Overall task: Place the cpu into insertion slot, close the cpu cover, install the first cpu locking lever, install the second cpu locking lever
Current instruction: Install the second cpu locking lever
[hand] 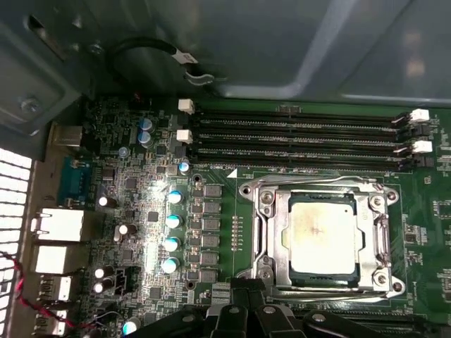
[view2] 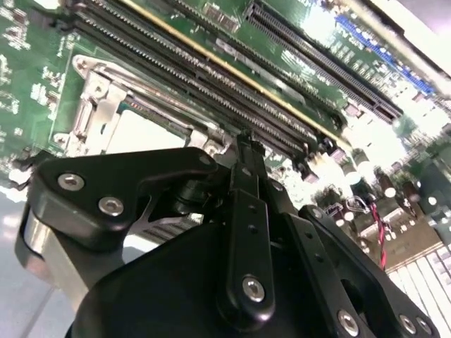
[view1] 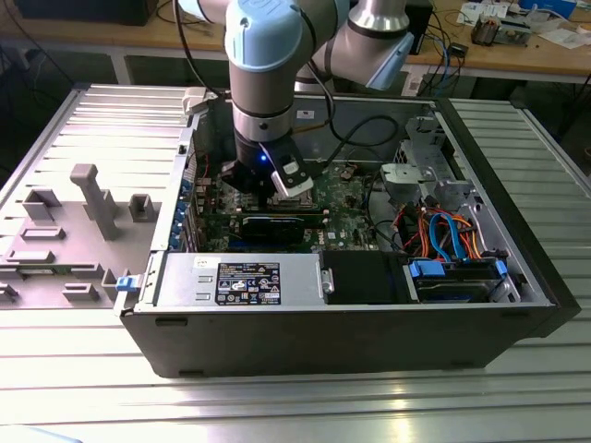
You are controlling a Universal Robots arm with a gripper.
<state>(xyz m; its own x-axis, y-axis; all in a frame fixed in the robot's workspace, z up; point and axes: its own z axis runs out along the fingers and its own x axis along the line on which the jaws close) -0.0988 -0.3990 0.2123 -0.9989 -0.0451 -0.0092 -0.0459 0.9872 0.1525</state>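
Note:
In the first wrist view the cpu [hand: 323,236], a silvery-grey square, lies flat in the socket on the green motherboard [hand: 141,211]. The cpu cover [hand: 280,239], a silvery frame, lies down around it, with the chip showing through its window. Thin metal levers [hand: 386,236] run flat along the socket's sides. My gripper [hand: 246,289] hangs just off one edge of the socket, its black fingers together and holding nothing. In the second wrist view my gripper [view2: 243,144] stands above the cover [view2: 91,98]. In the exterior view my gripper [view1: 270,189] is low inside the case.
The open computer case [view1: 369,341] lies on a slatted metal table. Black memory slots [hand: 296,137] run beside the socket. A long black card [view1: 277,224], the power supply [view1: 245,281] and coloured cables [view1: 443,231] crowd the case. Grey fixtures [view1: 92,198] stand at the exterior view's left.

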